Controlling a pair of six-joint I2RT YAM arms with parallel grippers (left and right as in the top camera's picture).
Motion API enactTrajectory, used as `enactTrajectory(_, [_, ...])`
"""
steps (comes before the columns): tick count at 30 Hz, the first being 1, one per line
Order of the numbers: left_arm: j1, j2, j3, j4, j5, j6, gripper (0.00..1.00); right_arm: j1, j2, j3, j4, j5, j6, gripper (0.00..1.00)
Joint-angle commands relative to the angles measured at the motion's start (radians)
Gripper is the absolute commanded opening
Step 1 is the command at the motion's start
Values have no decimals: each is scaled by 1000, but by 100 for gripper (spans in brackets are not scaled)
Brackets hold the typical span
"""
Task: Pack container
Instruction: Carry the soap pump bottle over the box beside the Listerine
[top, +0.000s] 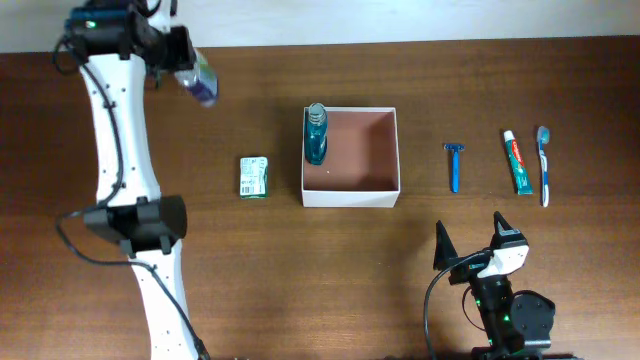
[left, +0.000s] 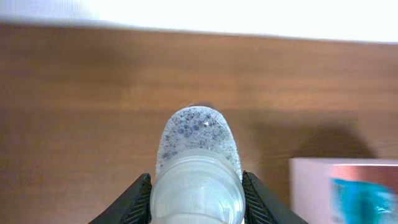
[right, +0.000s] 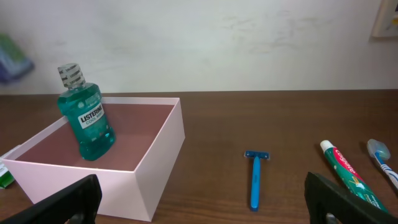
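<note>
At the far left, toward the back of the dark brown wooden table (top: 560, 80), the left gripper (left: 198, 206) is clamped on a small translucent plastic bottle (left: 198, 149), one black finger (left: 134, 202) pressing each side; the bottle's rounded end is frothy inside. Further right, a small green rectangular packet (top: 255, 177) lies flat on the wood, near the container but not touching it. The container (top: 350, 197), a square shallow box with thin white walls and a reddish-brown floor, sits at the table's middle. An upright teal mouthwash bottle with a clear ribbed cap (right: 87, 118) stands inside it by the left wall. To its right, apart from each other, lie a blue plastic razor (top: 454, 166), a white-and-green toothpaste tube (top: 517, 162) and a blue-and-white toothbrush (top: 543, 166). Near the front edge, the right gripper (top: 469, 228) holds nothing, its jaws spread wide.
</note>
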Motion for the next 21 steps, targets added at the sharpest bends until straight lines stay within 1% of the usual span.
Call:
enactTrajectory(1, [-51,-151,49,32,76,-28,1,-8,-7,-6,-4,-12,-7,99])
enactTrajectory(5, [-124,-220,49,52,75,-29,1,-8,-7,-6,-4,-12,-7,99])
enactTrajectory(10, [-257,-280,49,71,75,-29,1,-8,-7,-6,-4,-12,-7,99])
enactTrajectory(16, [-416,-285,49,96,65,-30,1,-8,-7,-6,-4,-12,-7,99])
enactTrajectory(21, [-523,-266,48,95,-22,-55,0,-8,-7,-6,-4,-12,-7,99])
